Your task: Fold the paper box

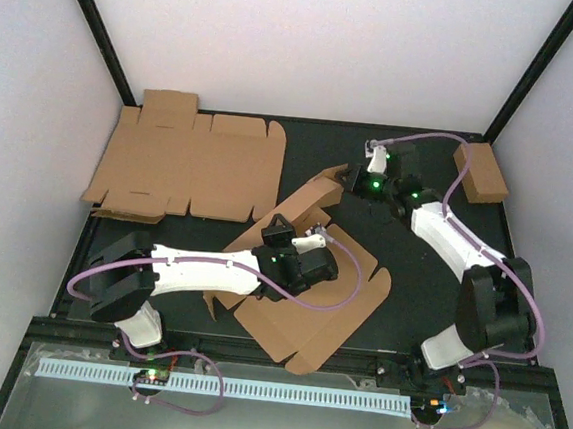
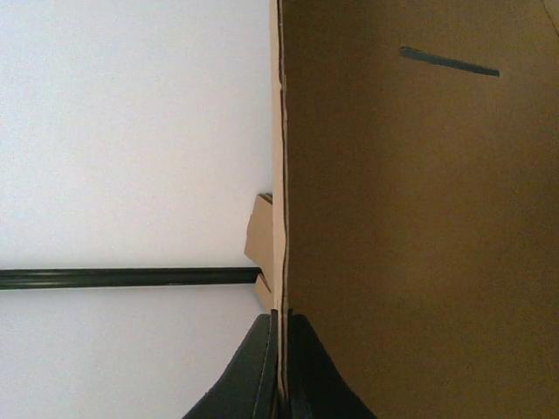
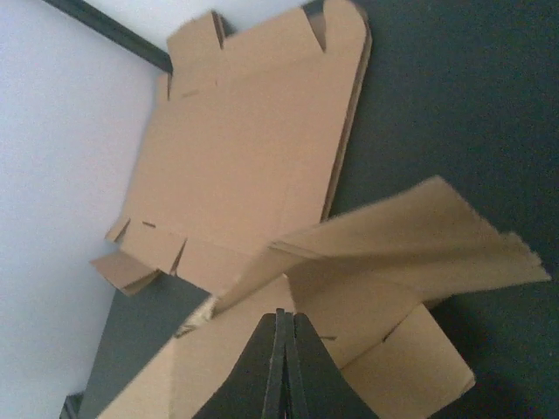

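The paper box (image 1: 309, 302) is a brown corrugated die-cut lying partly folded at the table's middle, with panels raised at its far side. My left gripper (image 1: 283, 232) is shut on the edge of one raised panel; in the left wrist view the jaws (image 2: 281, 325) pinch the thin edge of the cardboard (image 2: 419, 218). My right gripper (image 1: 342, 177) is at the far raised flap (image 1: 314, 192). In the right wrist view it (image 3: 281, 319) is shut with nothing between the fingers, its tip close to the box panel below the lifted flap (image 3: 410, 236).
A second flat cardboard die-cut (image 1: 191, 161) lies at the back left; it also shows in the right wrist view (image 3: 253, 148). A small closed brown box (image 1: 481, 171) sits at the back right corner. White walls and black frame posts surround the black table (image 1: 412, 276).
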